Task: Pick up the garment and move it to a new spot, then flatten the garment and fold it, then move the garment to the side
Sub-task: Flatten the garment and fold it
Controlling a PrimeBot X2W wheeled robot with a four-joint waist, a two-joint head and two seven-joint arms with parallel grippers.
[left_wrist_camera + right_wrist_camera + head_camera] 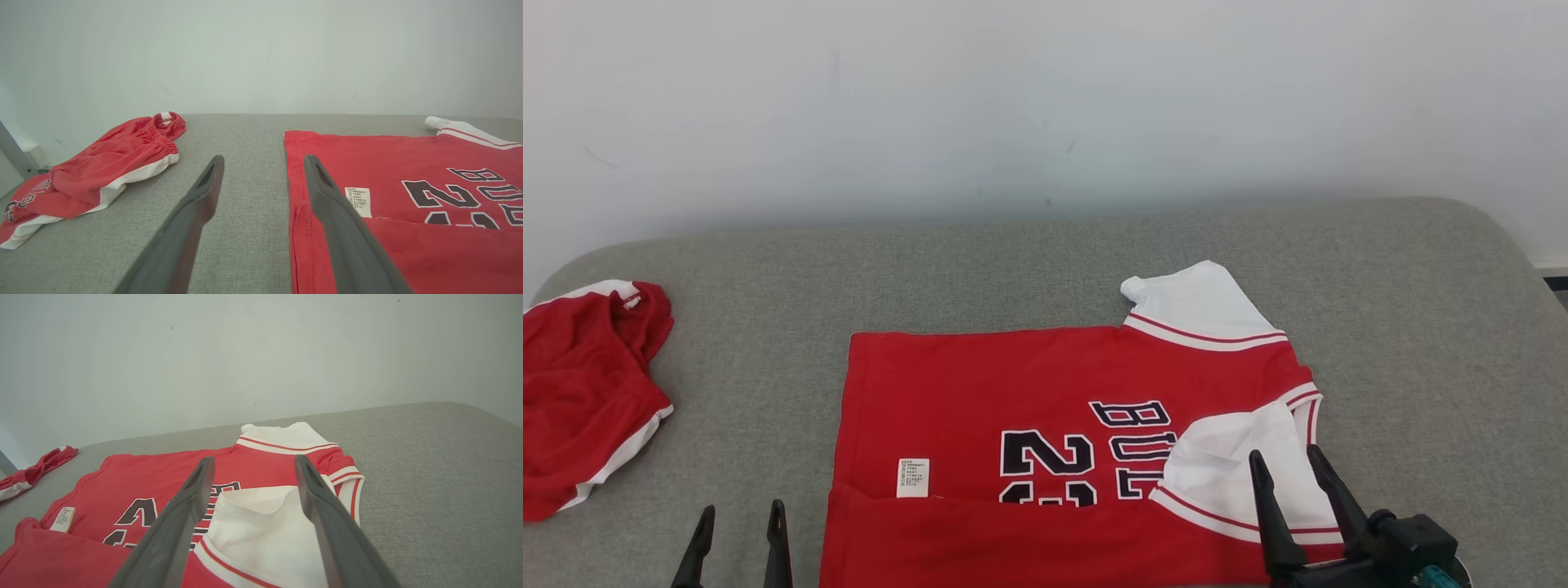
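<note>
At the middle of the grey padded surface [1421, 327], the red jersey [1013, 384] lies flat. Its long axis runs 9 to 3 o'clock, hem at 9, collar and sleeves at 3, and its near edge is turned up over the print. The right hand [1284, 451], fingers spread and holding nothing, stands over the near white sleeve [1225, 465] at the jersey's 4 o'clock, so it is the nearer arm. The left hand [743, 506], likewise released and empty, sits just beside the hem corner at 7 o'clock. Crumpled red shorts [580, 400] lie well apart at 9. The next fold, I judge, runs toward 12, across that axis.
</note>
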